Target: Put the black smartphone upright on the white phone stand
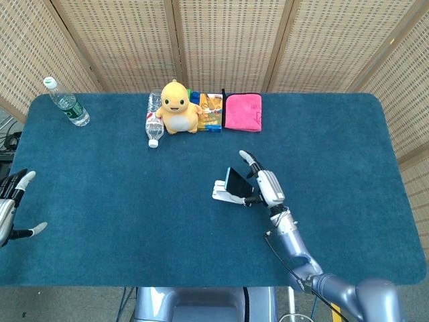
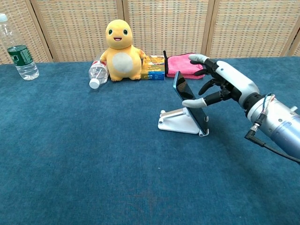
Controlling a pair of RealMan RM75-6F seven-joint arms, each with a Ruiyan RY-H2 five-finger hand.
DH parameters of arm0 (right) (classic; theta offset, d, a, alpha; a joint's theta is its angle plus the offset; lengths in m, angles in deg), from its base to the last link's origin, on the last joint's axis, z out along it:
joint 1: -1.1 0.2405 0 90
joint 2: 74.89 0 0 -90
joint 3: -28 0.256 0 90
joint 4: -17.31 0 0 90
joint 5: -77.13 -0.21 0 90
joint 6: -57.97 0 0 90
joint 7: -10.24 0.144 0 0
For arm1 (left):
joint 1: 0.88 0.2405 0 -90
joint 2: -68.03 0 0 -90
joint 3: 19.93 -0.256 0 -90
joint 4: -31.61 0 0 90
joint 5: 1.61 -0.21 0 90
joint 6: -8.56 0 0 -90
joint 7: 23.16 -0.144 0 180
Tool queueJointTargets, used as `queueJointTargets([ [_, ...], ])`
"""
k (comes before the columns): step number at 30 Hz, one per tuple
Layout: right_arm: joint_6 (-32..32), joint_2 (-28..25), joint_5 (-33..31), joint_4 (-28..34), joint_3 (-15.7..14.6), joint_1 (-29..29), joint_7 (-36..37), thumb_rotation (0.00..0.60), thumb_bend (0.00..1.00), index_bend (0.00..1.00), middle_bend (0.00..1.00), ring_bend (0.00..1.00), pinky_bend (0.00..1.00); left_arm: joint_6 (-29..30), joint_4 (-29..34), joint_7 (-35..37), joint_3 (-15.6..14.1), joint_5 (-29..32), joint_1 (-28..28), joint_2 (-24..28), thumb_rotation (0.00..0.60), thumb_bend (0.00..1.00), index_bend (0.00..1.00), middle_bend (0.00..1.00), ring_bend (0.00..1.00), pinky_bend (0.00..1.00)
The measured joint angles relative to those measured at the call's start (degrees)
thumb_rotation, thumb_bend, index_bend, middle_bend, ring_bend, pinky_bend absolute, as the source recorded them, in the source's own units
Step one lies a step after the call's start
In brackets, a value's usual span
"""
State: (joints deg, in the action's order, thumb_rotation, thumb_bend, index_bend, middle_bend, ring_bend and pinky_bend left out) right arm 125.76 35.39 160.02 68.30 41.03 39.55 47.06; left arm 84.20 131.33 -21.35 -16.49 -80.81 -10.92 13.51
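**Phone leaning on the stand, right hand spread beside it**

At the far left of the head view we see only part of the left hand (image 1: 12, 208): it is cut by the frame edge beside the blue table (image 1: 120, 201), its fingers apart and holding nothing, and the chest view does not show it at all.

Moving right, the white phone stand (image 2: 176, 122) sits on the table near the middle. The black smartphone (image 2: 190, 104) rests on it, its lower end in the stand's front lip and its long axis running up and back toward the left, so it leans rather than stands plumb. Its screen side is hard to read; we see mostly a dark slab with a thin bluish edge.

Just right of the phone, the right hand (image 2: 220, 86) reaches in from the right with its fingers spread. From the chest view the thumb crosses in front of the phone, its tip at the phone's left edge; we cannot tell whether it truly touches. The other fingers arch above and behind the phone, clear of it, gripping nothing.
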Motion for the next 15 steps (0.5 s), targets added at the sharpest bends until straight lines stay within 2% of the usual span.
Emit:
queueJointTargets([
  [2,-0.1,-0.8,0.3,0.9,-0.3,0.0,0.1,0.6,0.04,0.0,0.0,0.01,0.19,0.1,0.0,-0.1,0.0,-0.1,0.0,0.0,0.6,0.0,0.0,0.0,0.0,0.0],
  [5,-0.3,-2.3,1.0,2.5,-1.1,-0.1,0.1,0.6,0.0,0.0,0.0,0.0,0.13,0.2,0.0,0.0,-0.1,-0.2,0.1,0.0,0.6,0.0,0.0,0.0,0.0,0.0],
  [10,1.9,-4.6,3.1,4.9,-2.5,-0.8,-3.4,0.6,0.0,0.0,0.0,0.0,0.12,0.6,0.0,0.4,-0.1,-0.6,0.3,0.2,0.6,0.0,0.0,0.0,0.0,0.0],
  [15,4.3,-11.5,6.1,10.1,-4.4,-2.0,-6.0,0.6,0.0,0.0,0.0,0.0,0.12,1.2,-0.1,0.9,-0.3,-1.3,0.5,0.3,0.6,0.0,0.0,0.0,0.0,0.0],
])
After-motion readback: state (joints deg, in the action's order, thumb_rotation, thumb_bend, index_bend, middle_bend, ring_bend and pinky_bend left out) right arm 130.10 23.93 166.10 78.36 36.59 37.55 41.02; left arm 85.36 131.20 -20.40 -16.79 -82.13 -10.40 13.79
